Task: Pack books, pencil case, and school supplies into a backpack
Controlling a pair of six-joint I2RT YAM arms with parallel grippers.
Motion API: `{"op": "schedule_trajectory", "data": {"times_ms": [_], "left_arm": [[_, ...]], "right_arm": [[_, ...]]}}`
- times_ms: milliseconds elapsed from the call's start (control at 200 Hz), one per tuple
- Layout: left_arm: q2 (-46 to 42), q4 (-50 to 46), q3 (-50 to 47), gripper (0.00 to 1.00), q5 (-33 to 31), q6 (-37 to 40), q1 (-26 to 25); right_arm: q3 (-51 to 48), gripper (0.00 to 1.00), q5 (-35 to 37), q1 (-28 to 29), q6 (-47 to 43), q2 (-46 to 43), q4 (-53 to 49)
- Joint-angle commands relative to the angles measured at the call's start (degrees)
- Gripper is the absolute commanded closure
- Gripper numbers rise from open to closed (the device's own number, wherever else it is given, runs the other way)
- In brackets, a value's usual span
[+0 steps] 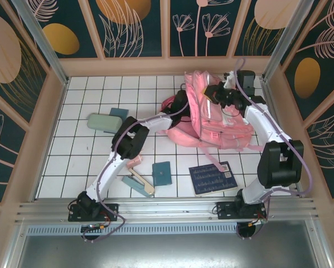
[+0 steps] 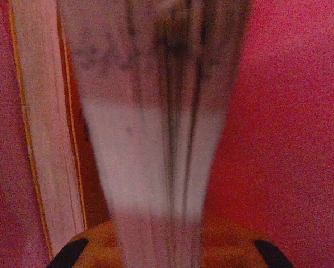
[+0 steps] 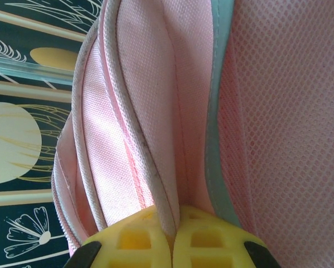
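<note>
The right gripper (image 3: 172,237) clamped the backpack's (image 3: 150,111) piped rim, far right. The left gripper's (image 2: 169,248) jaws flanked a blurred pale slab (image 2: 155,139); whether they held it, I could not tell.

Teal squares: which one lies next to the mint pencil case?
The far-left teal square, beside the pencil case; the other square lies toward the near edge, beside the stapler.

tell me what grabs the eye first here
The big pink backpack, far right on the white tiled table, with both arms reaching to it. The right pincer is shut on its piped edge. A navy book lies nearer the front.
</note>
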Motion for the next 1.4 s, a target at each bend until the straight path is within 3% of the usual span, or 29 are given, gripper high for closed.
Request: {"op": "schedule_trajectory", "data": {"times_ms": [0, 100, 245, 420, 586, 806, 991, 1111, 1396], "left_arm": [[6.52, -3.93, 14.08, 0.68, 2.24, -1.12, -1.65], [8.28, -4.93, 17.47, 0.43, 2.62, -0.69, -2.03], [0.72, -10.54, 9.12, 0.34, 1.50, 6.09, -1.46], [-16.47, -9.66, -14.37, 0.30, -3.97, 13.74, 1.60], [-27.51, -10.89, -29.44, 0.28, -5.34, 18.17, 5.86], [-39.22, -18.48, -36.35, 0.27, -6.74, 27.37, 6.77], [-47.95, -31.86, -39.00, 0.27, -10.82, 37.81, 6.50], [-51.74, -38.61, -40.02, 0.27, -13.56, 43.46, 3.78], [-54.36, -49.33, -40.20, 0.27, -19.86, 51.41, -9.28]], "right_arm": [[4.40, 1.00, -1.48, 1.23, 1.56, 0.22, 9.12], [4.72, 1.00, 0.13, 1.24, 0.75, 0.38, 8.10], [5.10, 1.00, 7.85, -0.15, -2.43, -1.50, 3.14], [4.41, 1.00, 21.75, -1.21, -4.54, -4.91, -0.99], [3.06, 1.00, 33.14, -0.91, -5.54, -7.02, -3.03], [2.05, 1.00, 34.80, -0.69, -6.52, -6.27, -4.15], [0.36, 1.00, 39.16, 0.18, -8.45, -6.49, -6.44], [-2.47, 1.00, 41.04, 0.12, -7.93, -7.67, -5.02], [-0.76, 1.00, 39.86, 0.10, -8.18, -5.89, -5.30]]}}
